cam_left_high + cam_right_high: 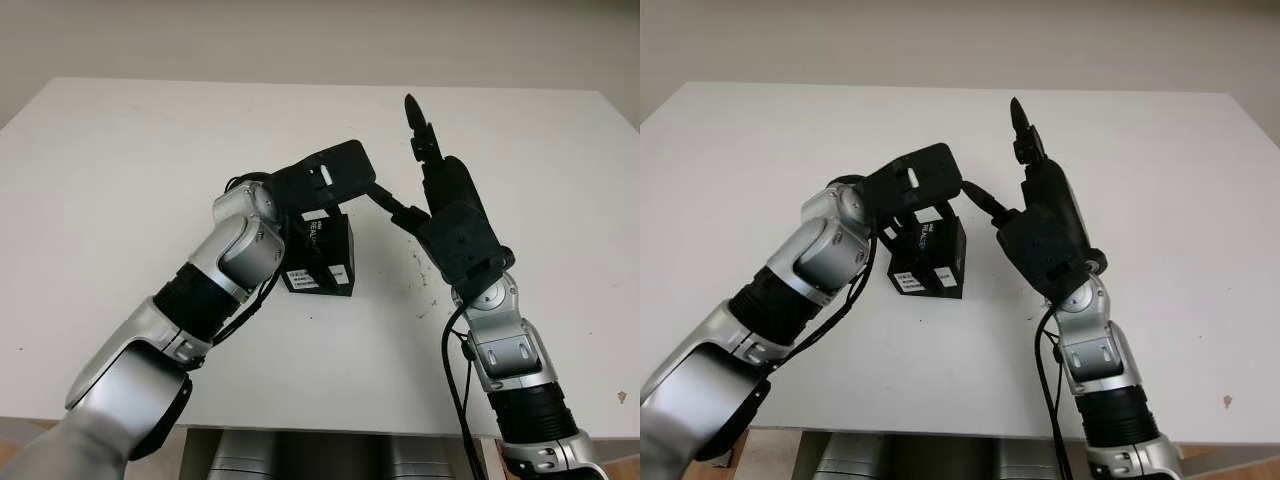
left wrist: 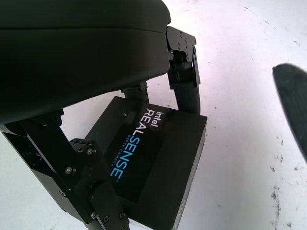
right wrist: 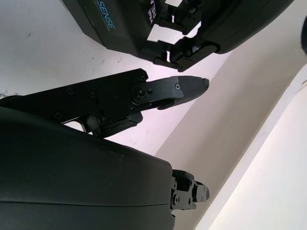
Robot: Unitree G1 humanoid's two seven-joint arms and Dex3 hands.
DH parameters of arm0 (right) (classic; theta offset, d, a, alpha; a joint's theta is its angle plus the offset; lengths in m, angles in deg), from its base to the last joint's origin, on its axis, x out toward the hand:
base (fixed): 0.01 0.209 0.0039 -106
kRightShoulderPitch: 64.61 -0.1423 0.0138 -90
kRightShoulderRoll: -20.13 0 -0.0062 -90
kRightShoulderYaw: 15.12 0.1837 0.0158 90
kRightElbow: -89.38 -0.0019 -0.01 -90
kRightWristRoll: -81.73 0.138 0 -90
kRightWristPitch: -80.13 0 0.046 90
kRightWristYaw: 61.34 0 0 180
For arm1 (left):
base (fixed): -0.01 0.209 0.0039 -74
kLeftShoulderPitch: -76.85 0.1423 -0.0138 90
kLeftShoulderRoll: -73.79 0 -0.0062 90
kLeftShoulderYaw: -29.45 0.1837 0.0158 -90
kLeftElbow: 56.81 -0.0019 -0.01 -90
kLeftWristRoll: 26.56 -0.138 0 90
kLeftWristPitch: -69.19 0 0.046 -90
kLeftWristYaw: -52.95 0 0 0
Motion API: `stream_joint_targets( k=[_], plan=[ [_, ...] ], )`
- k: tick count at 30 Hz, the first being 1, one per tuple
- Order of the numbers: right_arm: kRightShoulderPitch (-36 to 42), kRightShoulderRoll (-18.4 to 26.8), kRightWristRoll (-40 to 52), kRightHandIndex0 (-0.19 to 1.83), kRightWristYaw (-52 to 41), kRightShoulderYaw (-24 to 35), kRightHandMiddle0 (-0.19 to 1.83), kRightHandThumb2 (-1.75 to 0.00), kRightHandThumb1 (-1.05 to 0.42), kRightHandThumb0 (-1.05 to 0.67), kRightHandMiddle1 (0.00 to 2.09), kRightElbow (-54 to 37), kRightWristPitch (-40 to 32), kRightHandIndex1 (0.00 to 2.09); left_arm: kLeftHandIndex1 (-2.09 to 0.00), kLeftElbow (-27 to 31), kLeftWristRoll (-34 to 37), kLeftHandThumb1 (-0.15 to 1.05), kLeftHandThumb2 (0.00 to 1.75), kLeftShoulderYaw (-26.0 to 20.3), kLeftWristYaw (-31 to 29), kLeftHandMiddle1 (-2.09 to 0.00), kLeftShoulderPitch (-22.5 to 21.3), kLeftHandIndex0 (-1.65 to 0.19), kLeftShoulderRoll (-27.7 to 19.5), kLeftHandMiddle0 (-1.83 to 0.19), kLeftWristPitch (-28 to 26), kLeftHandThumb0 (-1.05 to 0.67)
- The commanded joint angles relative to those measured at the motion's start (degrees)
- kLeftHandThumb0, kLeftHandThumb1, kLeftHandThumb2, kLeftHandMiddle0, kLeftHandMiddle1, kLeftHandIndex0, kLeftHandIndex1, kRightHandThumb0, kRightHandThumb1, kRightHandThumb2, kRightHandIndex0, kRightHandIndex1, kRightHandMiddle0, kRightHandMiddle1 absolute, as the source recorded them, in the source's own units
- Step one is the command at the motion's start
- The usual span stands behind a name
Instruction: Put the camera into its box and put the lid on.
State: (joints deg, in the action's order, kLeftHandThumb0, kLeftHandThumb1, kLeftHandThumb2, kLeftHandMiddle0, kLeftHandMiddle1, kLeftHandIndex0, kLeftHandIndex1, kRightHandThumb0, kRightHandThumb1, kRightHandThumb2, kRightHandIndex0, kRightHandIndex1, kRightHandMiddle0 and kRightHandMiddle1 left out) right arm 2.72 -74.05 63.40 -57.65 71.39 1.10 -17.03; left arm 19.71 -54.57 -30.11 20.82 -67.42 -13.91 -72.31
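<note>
Left hand over the box, fingers seemingly clamping its lidded sides. Right hand open beside. Probably closing step; next, press lid flush.

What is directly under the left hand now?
Under the left hand stands the black box on the white table, its printed lid closed. Its inside is covered. The right hand, open, is beside it.

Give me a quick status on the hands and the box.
Left hand over the black box, fingers around it. Right hand open beside it. Lid on. Nothing in the way.
</note>
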Motion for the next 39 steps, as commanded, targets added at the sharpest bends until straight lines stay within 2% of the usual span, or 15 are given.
stream_joint_targets(
  k=[1, 6, 8, 9, 11, 12, 13, 15, 16, 19, 20, 22, 28, 34, 39],
  plan=[
    [-0.1, -0.1, -0.2, -0.04, 0.5, 0.4, 0.02, -0.24, -1.05, -0.46, 0.06, -0.2, 0.4, 0.07, -1.61, 0.7, 0.4, 0.95, 0.05, 0.7, -0.3, -1.64, -0.4, -0.22, 1.0, -0.38, 1.0, -0.23],
    [-0.1, -0.2, 0.1, -0.04, 0.6, 0.6, 0.02, -0.24, -1.05, -0.47, 0.06, -0.9, -0.2, 0.06, -1.63, 2.5, 1.8, 0.95, 0.05, -0.3, -1.6, -1.7, 0.8, -0.28, 0.6, -0.38, 1.2, -0.21],
    [-0.2, -0.1, 0.3, -0.06, 0.6, 0.8, 0.01, -0.22, -1.05, -0.46, 0.06, -1.1, 0.0, 0.05, -1.62, 3.4, 2.7, 0.95, 0.05, -0.8, -2.3, -1.7, 1.1, -0.26, 0.5, -0.31, 0.5, -0.23],
    [-0.2, -0.1, 0.6, -0.06, 0.5, 0.9, 0.01, -0.22, -1.05, -0.45, 0.06, -1.0, 0.3, 0.05, -1.6, 3.9, 3.0, 0.95, 0.05, -0.7, -2.6, -1.66, 1.2, -0.22, 0.4, -0.26, 0.0, -0.25],
    [-0.2, -0.2, 0.7, -0.07, 0.5, 1.0, 0.0, -0.21, -1.05, -0.45, 0.05, -1.2, 0.2, 0.04, -1.43, 5.0, 3.1, 0.94, 0.05, 0.3, -3.9, -1.65, 1.1, 0.01, -0.1, -0.12, -1.1, -0.31],
    [-0.2, -0.3, 0.6, -0.07, 0.5, 1.1, 0.01, -0.21, -1.05, -0.46, 0.05, -1.5, -0.1, 0.05, -1.36, 5.7, 3.0, 0.94, 0.05, 1.1, -4.7, -1.52, 1.0, 0.07, -0.5, 0.02, -1.2, -0.32],
    [-0.1, -0.3, 0.6, -0.07, 0.5, 1.1, 0.01, -0.21, -1.05, -0.47, 0.05, -1.7, -0.3, 0.05, -1.21, 6.2, 2.9, 0.95, 0.05, 1.6, -5.3, -1.01, 1.0, 0.11, -0.8, 0.05, -1.3, -0.35],
    [0.1, -0.4, 0.5, -0.07, 0.4, 1.2, 0.01, -0.2, -1.05, -0.47, 0.05, -2.0, -0.7, 0.05, -1.09, 7.1, 2.9, 0.95, 0.05, 2.4, -6.0, -0.54, 1.2, 0.11, -1.2, -0.03, -1.2, -0.35],
    [0.3, -0.4, 0.4, -0.07, 0.4, 1.1, 0.01, -0.2, -1.05, -0.47, 0.06, -2.5, -1.0, 0.05, -1.06, 7.7, 3.0, 0.95, 0.06, 2.5, -6.2, -0.39, 1.5, 0.12, -1.3, -0.1, -1.0, -0.37],
    [0.8, -0.3, 0.6, -0.06, 0.1, 1.3, 0.01, -0.2, -1.05, -0.48, 0.06, -3.4, -1.3, 0.05, -1.03, 8.7, 3.1, 0.96, 0.05, 3.3, -7.0, -0.55, 1.7, 0.15, -1.7, -0.03, -0.6, -0.38],
    [1.0, -0.3, 0.7, -0.07, 0.0, 1.4, 0.01, -0.2, -1.05, -0.47, 0.05, -3.5, -1.3, 0.05, -1.01, 8.9, 3.0, 0.96, 0.05, 3.6, -7.3, -0.75, 1.6, 0.16, -1.9, 0.05, -0.3, -0.39],
    [1.2, -0.1, 0.6, -0.07, -0.1, 1.4, 0.01, -0.2, -1.05, -0.47, 0.05, -3.8, -1.5, 0.05, -1.01, 9.2, 2.5, 0.97, 0.05, 4.3, -7.8, -0.88, 1.3, 0.15, -2.1, 0.11, -0.2, -0.41],
    [1.4, -0.1, 0.4, -0.06, -0.3, 1.4, 0.02, -0.2, -1.05, -0.48, 0.06, -4.6, -2.9, 0.05, -1.05, 10.3, 2.3, 0.98, 0.06, 5.1, -8.2, -0.7, 0.8, 0.15, -1.7, 0.07, -1.1, -0.42],
    [1.7, -0.2, 0.4, -0.06, -0.6, 1.3, 0.02, -0.19, -1.05, -0.47, 0.06, -5.3, -3.6, 0.05, -1.04, 10.6, 1.8, 0.98, 0.05, 5.8, -8.7, -0.96, 0.6, 0.16, -2.3, 0.14, 0.9, -0.44],
    [2.0, 0.1, 0.6, -0.07, -0.9, 1.6, 0.01, -0.19, -1.05, -0.47, 0.05, -5.4, -3.4, 0.05, -1.06, 11.4, -0.8, 0.99, 0.06, 7.5, -9.1, -1.29, 1.0, 0.18, -4.7, 0.19, 6.0, -0.47]
  ],
)
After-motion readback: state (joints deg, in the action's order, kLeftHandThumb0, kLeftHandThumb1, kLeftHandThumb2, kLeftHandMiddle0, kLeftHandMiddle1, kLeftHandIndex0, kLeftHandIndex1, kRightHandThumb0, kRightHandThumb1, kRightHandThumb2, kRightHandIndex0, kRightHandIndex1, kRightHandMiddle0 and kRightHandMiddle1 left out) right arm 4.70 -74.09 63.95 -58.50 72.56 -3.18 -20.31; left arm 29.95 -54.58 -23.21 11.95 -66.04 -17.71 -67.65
